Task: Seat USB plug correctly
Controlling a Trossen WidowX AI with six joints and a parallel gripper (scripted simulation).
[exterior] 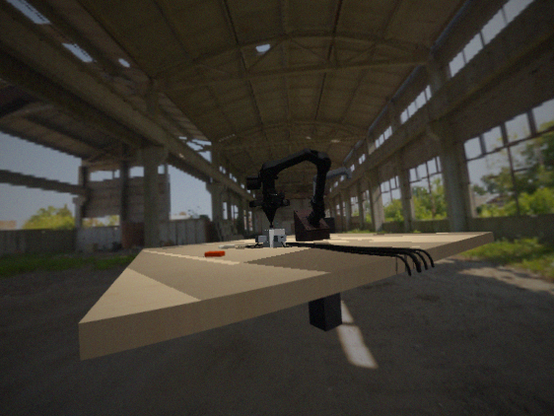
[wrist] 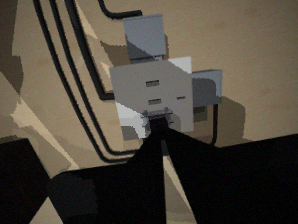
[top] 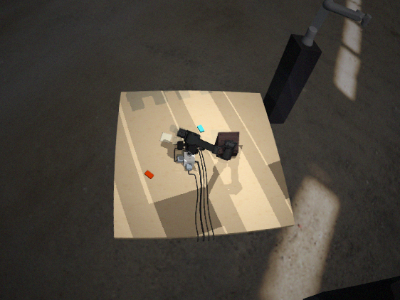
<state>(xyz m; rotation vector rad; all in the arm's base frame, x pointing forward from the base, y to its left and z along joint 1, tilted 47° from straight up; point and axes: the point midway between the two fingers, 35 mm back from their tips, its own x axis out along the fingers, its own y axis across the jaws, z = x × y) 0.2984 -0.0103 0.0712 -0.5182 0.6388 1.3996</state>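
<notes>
The black hand [wrist: 159, 131] is pinching the small dark USB plug [wrist: 158, 121] on the grey power cube [wrist: 155, 95]; next, probably lifting it out and turning it.

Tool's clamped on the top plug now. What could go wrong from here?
1. The tool is shut on the USB plug at the edge of the power cube. Pulling off-axis may lift or drag the cube rather than free the plug.
2. Cables run from the cube past the table edge; a shifted cube would tug them.
3. The cream block and cyan block lie near the arm; a wide swing might sweep them.
</notes>
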